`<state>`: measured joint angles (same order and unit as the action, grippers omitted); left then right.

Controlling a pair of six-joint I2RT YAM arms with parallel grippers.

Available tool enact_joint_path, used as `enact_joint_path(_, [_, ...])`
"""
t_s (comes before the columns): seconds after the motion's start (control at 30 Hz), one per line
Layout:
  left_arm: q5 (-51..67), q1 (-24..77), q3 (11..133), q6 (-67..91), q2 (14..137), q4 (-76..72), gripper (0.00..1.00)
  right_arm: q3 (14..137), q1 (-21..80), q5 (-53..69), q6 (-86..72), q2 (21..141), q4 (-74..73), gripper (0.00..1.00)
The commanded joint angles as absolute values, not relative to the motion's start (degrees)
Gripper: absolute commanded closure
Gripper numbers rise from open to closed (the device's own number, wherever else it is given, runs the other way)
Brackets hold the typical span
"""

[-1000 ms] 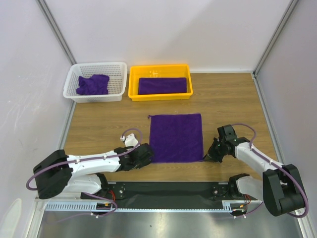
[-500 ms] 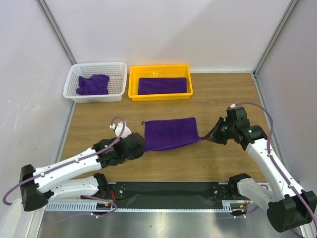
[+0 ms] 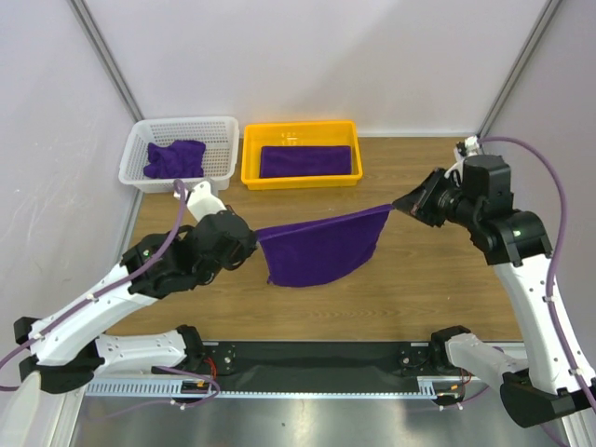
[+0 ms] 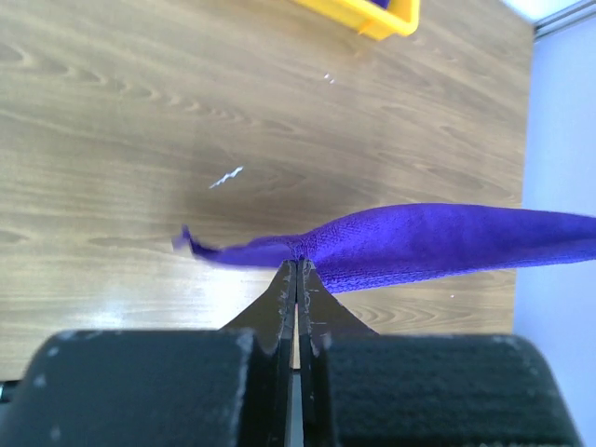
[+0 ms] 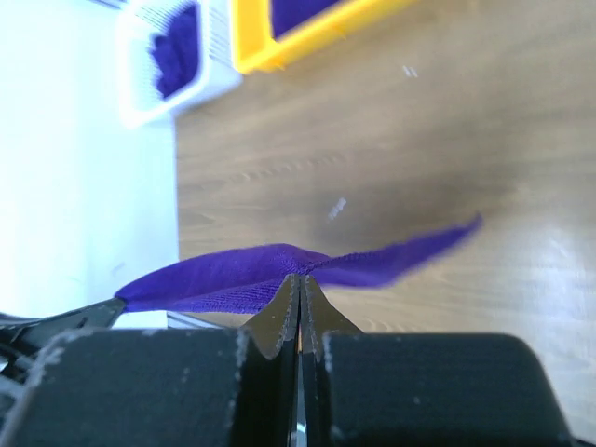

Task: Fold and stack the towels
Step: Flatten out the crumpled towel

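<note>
left gripper [image 4: 298, 267]: jaws pinched tight on one top corner of the held towel, solid grip
right gripper [image 5: 299, 279]: same deal, clamped on the other top corner, a bit further back
held towel [image 3: 321, 247]: purple, strung between the two grippers above the table [image 3: 428, 279], top edge taut, the rest sagging in a rounded drape
yellow tray [image 3: 250, 160]: at the far edge, one folded towel [image 3: 307, 161] lying flat inside
white basket [image 3: 223, 154]: just left of the tray, crumpled towel [image 3: 174, 158] in it
</note>
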<state>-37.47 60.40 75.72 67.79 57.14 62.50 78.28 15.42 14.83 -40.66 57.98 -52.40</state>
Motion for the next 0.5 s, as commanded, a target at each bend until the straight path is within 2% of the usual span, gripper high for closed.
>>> enact_joint_path(0.0, [-40.2,60.8,79.6,63.4,56.6,65.4,1.00,84.3,15.6,13.5,-37.9,57.7,-53.7,1.00])
enact_joint_path(0.2, [-36.7,61.0,81.3,62.0,55.1,65.5,1.00,87.2,15.9,11.8,-37.8,54.6,-56.1,1.00])
enact_joint_path(0.47, [-32.0,64.2,82.3,60.7,55.7,66.1,0.99,82.7,16.1,10.7,-39.6,47.1,-59.5,1.00])
